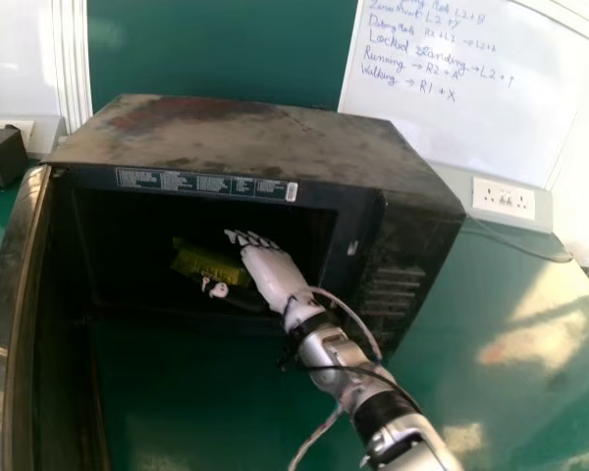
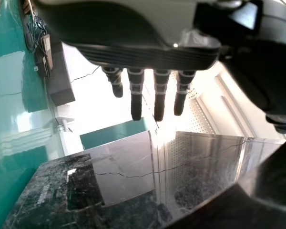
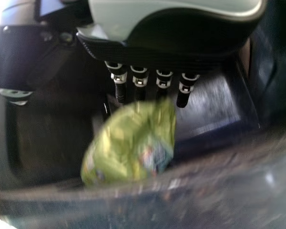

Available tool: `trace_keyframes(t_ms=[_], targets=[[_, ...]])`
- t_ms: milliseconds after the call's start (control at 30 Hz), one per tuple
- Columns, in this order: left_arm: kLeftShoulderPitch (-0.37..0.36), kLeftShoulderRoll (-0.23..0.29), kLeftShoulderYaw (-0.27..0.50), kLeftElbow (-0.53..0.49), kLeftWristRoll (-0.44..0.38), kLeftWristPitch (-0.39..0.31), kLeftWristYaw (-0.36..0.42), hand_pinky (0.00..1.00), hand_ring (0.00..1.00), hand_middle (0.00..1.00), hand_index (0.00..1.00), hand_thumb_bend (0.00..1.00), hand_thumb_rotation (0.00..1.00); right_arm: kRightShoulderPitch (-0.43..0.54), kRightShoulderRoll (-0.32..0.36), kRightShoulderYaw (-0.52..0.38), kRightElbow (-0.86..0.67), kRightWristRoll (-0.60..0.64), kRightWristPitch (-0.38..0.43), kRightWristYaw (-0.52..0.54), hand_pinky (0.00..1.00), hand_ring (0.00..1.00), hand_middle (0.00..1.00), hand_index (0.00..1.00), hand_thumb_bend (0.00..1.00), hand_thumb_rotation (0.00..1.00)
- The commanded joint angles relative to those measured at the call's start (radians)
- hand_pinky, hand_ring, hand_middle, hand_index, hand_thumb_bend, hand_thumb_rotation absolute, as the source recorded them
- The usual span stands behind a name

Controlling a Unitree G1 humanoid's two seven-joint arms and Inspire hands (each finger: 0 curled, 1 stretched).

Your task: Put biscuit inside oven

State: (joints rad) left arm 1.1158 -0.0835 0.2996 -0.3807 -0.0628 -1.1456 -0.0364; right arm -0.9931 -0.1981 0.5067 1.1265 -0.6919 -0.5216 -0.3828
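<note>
White-shelled right hand (image 1: pixel 273 277) is inside the oven mouth, palm over the cavity; fingers (image 3: pixel 120 88) extended, thumb spread away from them, no curl round anything, so recorded as open. Biscuit packet (image 1: pixel 211 265), green-yellow and crumpled, is just beyond the fingertips in the right wrist view, within the cavity near its front. Contact with the fingers: cannot tell. Whether the packet lies fully on the oven floor: also cannot tell. Oven (image 1: pixel 245 137) is dark, scuffed on top, its door (image 1: pixel 15 294) swung open on the robot's left. Left hand (image 2: pixel 136 93) shows in the left wrist view, fingers straight, holding nothing. Green table (image 1: pixel 515 339) carries the oven; behind it, a whiteboard (image 1: pixel 471 108) with handwriting. Step in hand, as judged: release of the packet inside, placement nearly complete. Next move probably calls for checking that the packet sits behind the front edge, then drawing the arm straight out without dragging it along. Possible fault: fingertips or thumb snagging the wrapper.
</note>
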Motion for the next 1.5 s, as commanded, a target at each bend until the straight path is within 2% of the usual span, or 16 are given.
trace_keyframes(t_ms=[0, 200, 533, 767, 1000, 1233, 1333, 1400, 1467], targets=[[-0.001, -0.009, -0.007, 0.001, -0.017, 0.006, 0.0, 0.83, 0.86, 0.89, 0.92, 0.79, 1.0, 0.059, -0.041, -0.025, -0.072, 0.028, -0.019, 0.023, 1.0, 1.0, 1.0, 1.0, 0.9, 0.85], [-0.005, -0.005, -0.002, 0.001, -0.018, 0.01, 0.0, 0.85, 0.86, 0.89, 0.92, 0.77, 0.98, 0.203, -0.125, -0.071, -0.282, 0.05, -0.02, 0.069, 1.0, 1.0, 1.0, 1.0, 0.9, 0.85], [-0.012, 0.013, -0.003, 0.015, -0.039, 0.007, -0.008, 0.88, 0.85, 0.88, 0.92, 0.78, 1.0, 0.438, -0.242, -0.167, -0.702, 0.078, 0.017, 0.217, 1.0, 1.0, 1.0, 1.0, 0.9, 0.83], [-0.011, 0.013, 0.004, 0.013, -0.037, 0.011, -0.015, 0.88, 0.85, 0.88, 0.92, 0.78, 1.0, 0.575, -0.277, -0.245, -0.96, 0.121, 0.064, 0.324, 1.0, 1.0, 1.0, 1.0, 0.89, 0.85], [-0.017, 0.012, 0.005, 0.011, -0.042, 0.014, -0.017, 0.89, 0.86, 0.88, 0.92, 0.8, 1.0, 0.717, -0.306, -0.326, -1.185, 0.221, 0.119, 0.453, 1.0, 1.0, 1.0, 1.0, 0.88, 0.85], [-0.033, 0.018, 0.013, 0.017, -0.046, 0.021, -0.018, 0.84, 0.84, 0.89, 0.93, 0.79, 1.0, 0.884, -0.34, -0.422, -1.373, 0.311, 0.118, 0.539, 1.0, 1.0, 1.0, 1.0, 0.86, 0.85], [-0.046, 0.02, 0.018, 0.021, -0.046, 0.016, -0.017, 0.81, 0.83, 0.89, 0.92, 0.78, 1.0, 0.977, -0.311, -0.459, -1.435, 0.425, 0.096, 0.548, 1.0, 1.0, 1.0, 1.0, 0.85, 0.85], [-0.046, 0.02, 0.021, 0.013, -0.044, 0.026, -0.018, 0.82, 0.85, 0.89, 0.89, 0.72, 1.0, 1.035, -0.264, -0.464, -1.447, 0.565, 0.058, 0.552, 1.0, 1.0, 1.0, 1.0, 0.86, 0.86], [-0.045, 0.017, 0.022, 0.0, -0.041, 0.041, -0.018, 0.82, 0.89, 0.92, 0.91, 0.64, 1.0, 1.097, -0.229, -0.455, -1.476, 0.769, 0.084, 0.6, 1.0, 1.0, 1.0, 1.0, 0.86, 0.86]])
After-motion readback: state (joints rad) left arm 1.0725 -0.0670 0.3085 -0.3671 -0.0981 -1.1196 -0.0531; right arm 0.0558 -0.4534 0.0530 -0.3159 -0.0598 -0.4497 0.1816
